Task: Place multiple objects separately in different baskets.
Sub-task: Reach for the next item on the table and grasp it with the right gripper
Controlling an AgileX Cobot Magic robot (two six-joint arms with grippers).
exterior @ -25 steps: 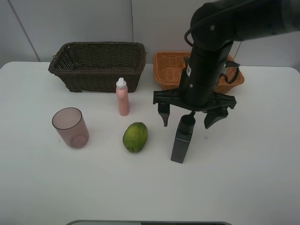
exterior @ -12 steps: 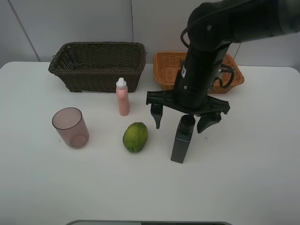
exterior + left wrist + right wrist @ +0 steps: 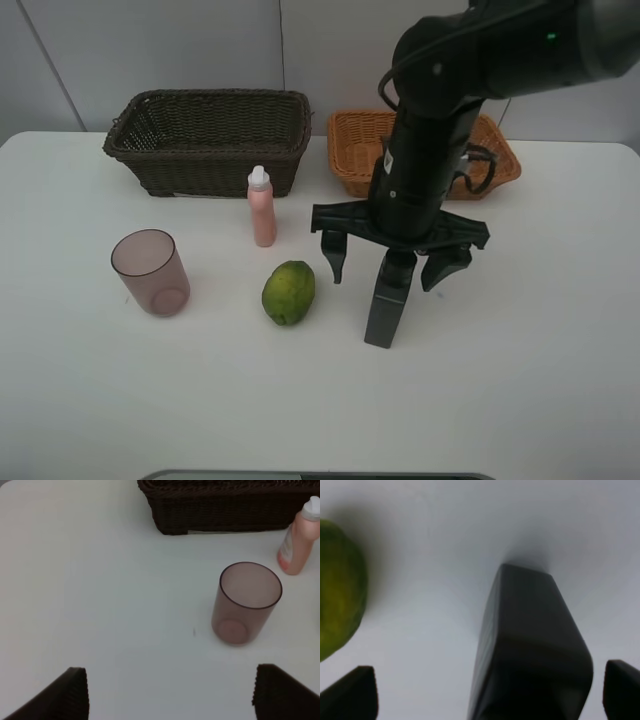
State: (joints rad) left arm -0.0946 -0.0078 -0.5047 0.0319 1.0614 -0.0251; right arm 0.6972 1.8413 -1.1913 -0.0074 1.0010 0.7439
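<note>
Dark bottle (image 3: 387, 305) stands upright on the table (image 3: 520, 380), just to 3 o'clock of the table's middle. The right gripper (image 3: 387, 272) hangs over its top, pointing down, with fingers (image 3: 333, 262) spread wide. One is at the bottle's 9 o'clock and the other at its 3 o'clock, and both are clear of it. In the right wrist view the bottle (image 3: 530, 645) rises between the two fingertips (image 3: 350, 695), with a gap on each side.

The fruit (image 3: 289, 292), green, lies near the bottle at its 9 o'clock. The cup (image 3: 150, 272) stands upright and mouth up, well apart from the fruit at its 9 o'clock.

The left gripper (image 3: 175, 695) shows only in its wrist view. It hovers over bare table on the near side of the cup (image 3: 246, 602), its fingers (image 3: 70, 695) spread with nothing between them.

The pink bottle (image 3: 262, 208) stands upright, white cap on, at the fruit's 11 o'clock. The dark basket (image 3: 207, 140) sits just beyond it at its 11 o'clock. The tan basket (image 3: 355, 150) is at the dark basket's 3 o'clock, partly hidden by the right arm.
</note>
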